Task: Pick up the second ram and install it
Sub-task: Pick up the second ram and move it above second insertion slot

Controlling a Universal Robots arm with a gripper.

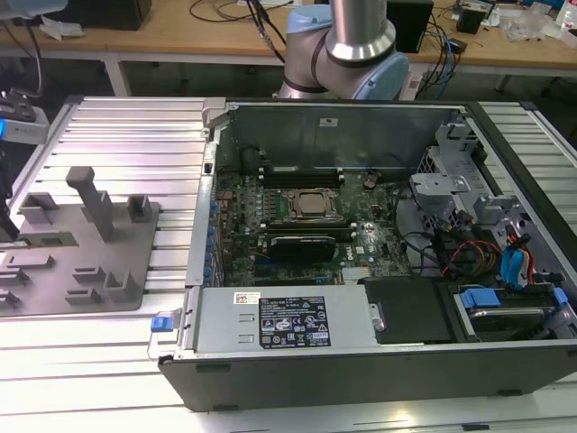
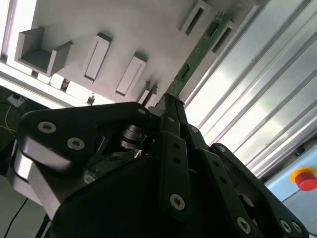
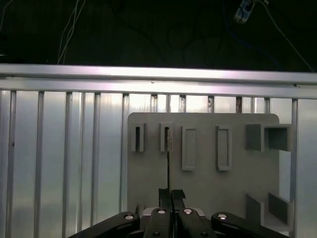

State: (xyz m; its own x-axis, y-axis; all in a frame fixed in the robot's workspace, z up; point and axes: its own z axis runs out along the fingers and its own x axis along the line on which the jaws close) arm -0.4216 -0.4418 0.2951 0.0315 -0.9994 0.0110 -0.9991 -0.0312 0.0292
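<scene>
In both wrist views my gripper [image 2: 168,101] [image 3: 171,193] is shut on the second ram. The ram [image 2: 198,47] is a thin green stick that runs on from the fingertips. In the first wrist view it shows edge-on as a dark line [image 3: 168,163] reaching to a narrow slot of the grey holder plate [image 3: 198,178]. Whether its far end still sits in that slot I cannot tell. In the exterior view the plate [image 1: 90,244] lies at the left, and the open computer case [image 1: 361,361] holds the green motherboard [image 1: 297,212], with long black memory slots [image 1: 302,176] beside the CPU socket [image 1: 311,206].
The plate and the case rest on a ribbed aluminium table [image 1: 135,135]. Upright grey blocks [image 1: 90,198] stand on the plate. The arm's base [image 1: 347,45] rises behind the case. Cables and drive bays [image 1: 487,244] crowd the case's right side. A red stop button [image 2: 304,178] is nearby.
</scene>
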